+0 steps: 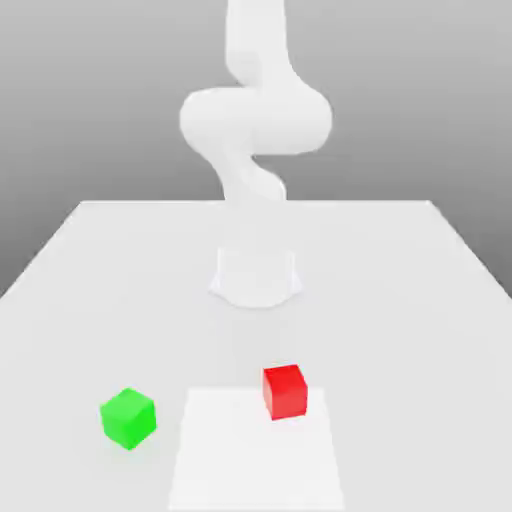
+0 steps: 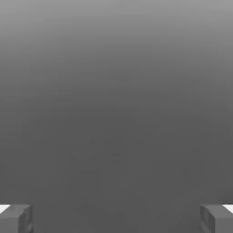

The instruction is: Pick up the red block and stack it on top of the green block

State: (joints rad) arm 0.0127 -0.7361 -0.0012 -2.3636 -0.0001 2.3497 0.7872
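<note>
The red block (image 1: 285,391) rests on the white table near the front, at the far right corner of a brighter square patch. To its left in the exterior view the green block (image 1: 128,417) sits on the table, well apart from the red one. In the hand view my gripper (image 2: 116,218) stands open: two grey fingertips (image 2: 16,218) sit wide apart with nothing between them, in front of a plain grey background. The white arm (image 1: 255,120) rises at the back of the table, far from both blocks.
The arm's round base (image 1: 256,276) stands in the middle of the table. A brighter white square patch (image 1: 255,450) lies at the front centre. The table's edges (image 1: 470,255) slope away on both sides.
</note>
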